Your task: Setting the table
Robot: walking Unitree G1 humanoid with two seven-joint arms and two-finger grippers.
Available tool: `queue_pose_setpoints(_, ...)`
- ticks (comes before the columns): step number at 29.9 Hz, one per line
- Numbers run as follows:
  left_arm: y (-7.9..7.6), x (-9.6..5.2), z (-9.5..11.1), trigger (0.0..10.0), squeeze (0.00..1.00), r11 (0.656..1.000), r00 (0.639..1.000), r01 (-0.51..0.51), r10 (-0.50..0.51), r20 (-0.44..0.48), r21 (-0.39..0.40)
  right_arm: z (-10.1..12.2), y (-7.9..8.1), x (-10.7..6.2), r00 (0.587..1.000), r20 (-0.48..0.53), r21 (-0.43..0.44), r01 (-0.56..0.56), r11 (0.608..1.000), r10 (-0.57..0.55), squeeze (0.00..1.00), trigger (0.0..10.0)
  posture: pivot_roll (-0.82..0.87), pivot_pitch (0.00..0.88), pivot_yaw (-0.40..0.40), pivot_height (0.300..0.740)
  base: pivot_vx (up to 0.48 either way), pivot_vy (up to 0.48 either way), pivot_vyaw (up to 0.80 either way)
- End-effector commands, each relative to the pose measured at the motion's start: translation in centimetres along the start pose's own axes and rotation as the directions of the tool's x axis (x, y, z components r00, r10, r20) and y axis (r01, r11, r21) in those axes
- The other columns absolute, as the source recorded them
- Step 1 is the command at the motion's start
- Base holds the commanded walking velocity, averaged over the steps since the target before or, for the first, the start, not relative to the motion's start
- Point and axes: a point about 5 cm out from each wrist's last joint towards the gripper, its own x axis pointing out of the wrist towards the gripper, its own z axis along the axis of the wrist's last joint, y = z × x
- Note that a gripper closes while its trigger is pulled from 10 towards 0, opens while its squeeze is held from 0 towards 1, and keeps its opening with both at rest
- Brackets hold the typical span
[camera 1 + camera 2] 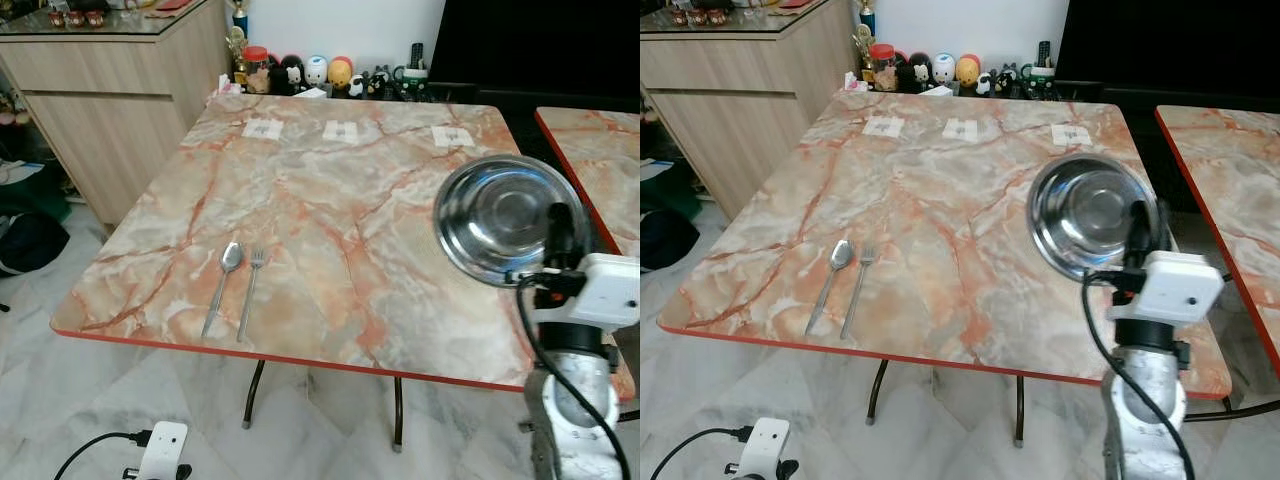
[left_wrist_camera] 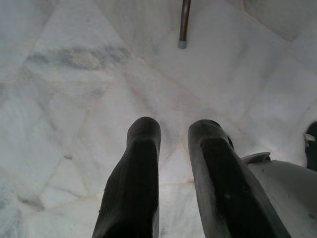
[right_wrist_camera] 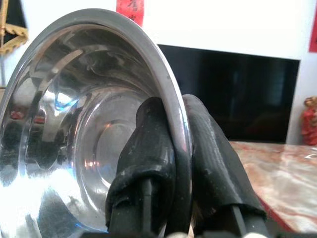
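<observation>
A shiny steel bowl point(image 1: 505, 215) is held tilted above the right side of the marble table point(image 1: 330, 200). My right gripper point(image 1: 558, 235) is shut on the bowl's near rim, one finger inside and one outside point(image 3: 210, 158). A spoon point(image 1: 224, 280) and a fork point(image 1: 250, 290) lie side by side near the table's front left edge. Three small paper cards point(image 1: 340, 130) lie in a row near the far edge. My left gripper point(image 2: 173, 148) hangs low over the floor, its fingers slightly apart with nothing between them.
A second marble table point(image 1: 600, 160) stands close on the right. A wooden cabinet point(image 1: 110, 100) is at the left. Small figurines and jars point(image 1: 310, 72) line the wall behind the table. A black cable and plug point(image 1: 110, 440) are attached to my left gripper's white housing.
</observation>
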Motion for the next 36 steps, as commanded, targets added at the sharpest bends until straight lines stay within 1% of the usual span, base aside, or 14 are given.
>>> queue_pose_setpoints(1,0.0,-0.1,-0.5,10.0,0.00,1.000,1.000,-0.004,0.004,-0.013,0.009,0.1,0.0,0.2,1.000,0.007,-0.005,0.010,1.000,-0.010,0.00,10.0,0.05,0.000,-0.008,0.740,0.000,-0.390,0.00)
queue_pose_setpoints(7,0.2,-0.1,-0.7,10.0,0.00,1.000,1.000,-0.010,0.010,-0.019,0.006,0.1,-0.3,0.4,0.999,-0.004,-0.015,0.042,0.999,-0.042,0.00,10.0,0.05,0.001,-0.009,0.740,0.000,-0.386,0.00)
queue_pose_setpoints(10,0.2,-0.2,-0.7,10.0,0.00,1.000,1.000,-0.012,0.012,-0.021,0.005,0.0,-0.7,0.4,0.998,-0.022,-0.013,0.066,0.998,-0.066,0.00,10.0,0.05,0.005,-0.008,0.740,0.000,-0.386,-0.79)
queue_pose_setpoints(18,0.3,-0.1,-0.5,10.0,0.00,1.000,1.000,-0.016,0.016,-0.017,0.004,0.1,-0.4,0.5,0.997,-0.005,-0.019,0.077,0.997,-0.077,0.00,10.0,0.05,0.004,-0.007,0.740,0.000,-0.386,-0.75)
queue_pose_setpoints(28,0.4,0.0,-0.1,10.0,0.00,1.000,1.000,-0.016,0.016,-0.009,0.001,0.2,0.1,0.6,0.998,-0.004,-0.003,0.063,0.998,-0.063,0.00,10.0,0.05,0.004,-0.008,0.740,0.000,-0.395,0.00)
queue_pose_setpoints(34,0.5,-0.1,-0.2,10.0,0.00,1.000,1.000,-0.016,0.016,-0.011,0.001,0.1,0.4,0.6,0.999,-0.001,-0.037,0.033,0.999,-0.033,0.00,10.0,0.06,0.011,-0.002,0.740,0.000,-0.452,0.00)
queue_pose_setpoints(36,0.5,-0.1,-0.2,10.0,0.00,1.000,1.000,-0.016,0.016,-0.011,0.002,0.0,0.7,0.6,1.000,-0.007,-0.038,0.024,0.999,-0.025,0.00,10.0,0.06,0.020,0.000,0.740,0.000,-0.458,0.77)
